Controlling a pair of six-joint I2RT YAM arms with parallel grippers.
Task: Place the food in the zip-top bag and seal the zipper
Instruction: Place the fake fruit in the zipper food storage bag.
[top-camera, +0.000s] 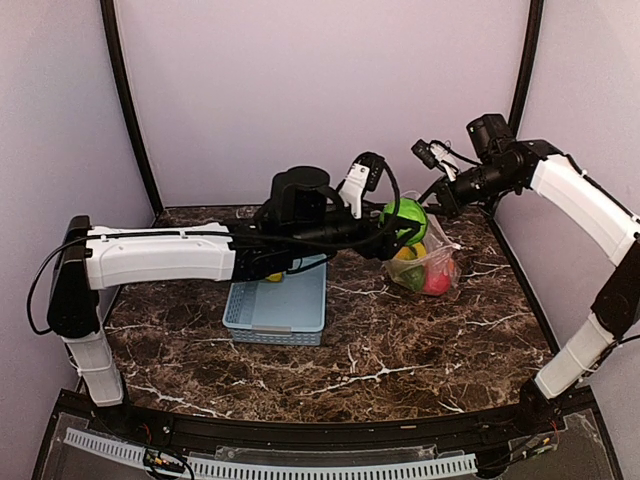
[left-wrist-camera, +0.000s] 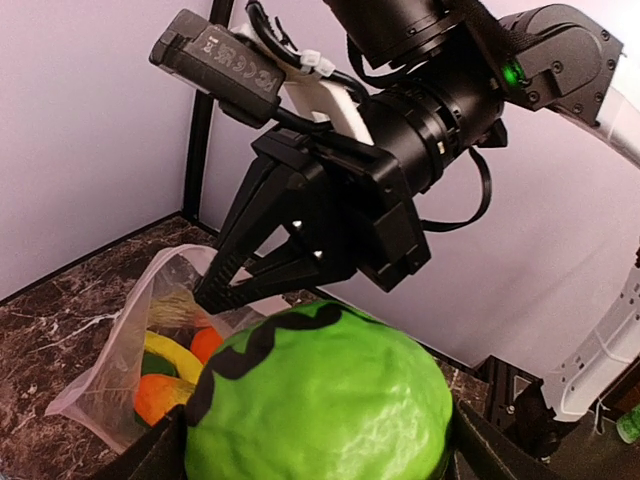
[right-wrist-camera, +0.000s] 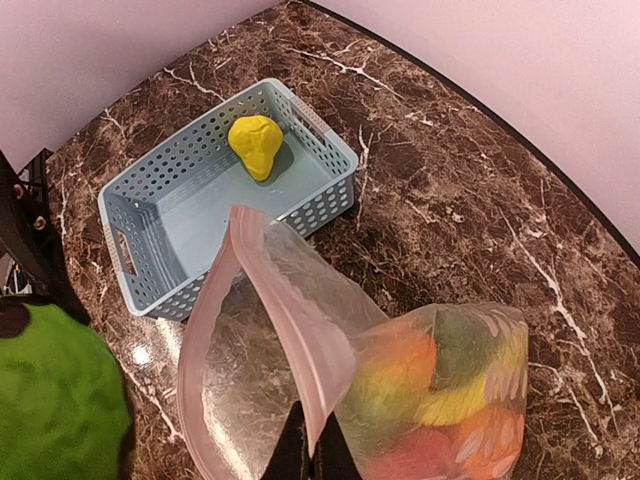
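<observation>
A dark marble table (top-camera: 400, 350) with two robot arms reaching toward its far right corner. The left gripper (top-camera: 394, 230) has its jaws spread wide around the striped green melon (left-wrist-camera: 320, 400), one finger on each side, and holds it in the air. The melon sits just beside the raised mouth of the zip-top bag (top-camera: 428, 265) and is not inside it.

The right gripper (right-wrist-camera: 312, 452) is pinched tight on the zipper (right-wrist-camera: 290, 320), the pale pink strip along the bag's edge. It lifts that edge so the mouth gapes, while the bag's lower end rests on the table. Through the clear plastic show a yellow banana (left-wrist-camera: 170, 350), an orange (left-wrist-camera: 155, 397) and a pink-red ball (top-camera: 437, 282) (the colours blur together behind the crinkles).

To the left of the bag, close by, stands a light blue basket (right-wrist-camera: 140, 190) holding a single yellow lemon (right-wrist-camera: 255, 145).
</observation>
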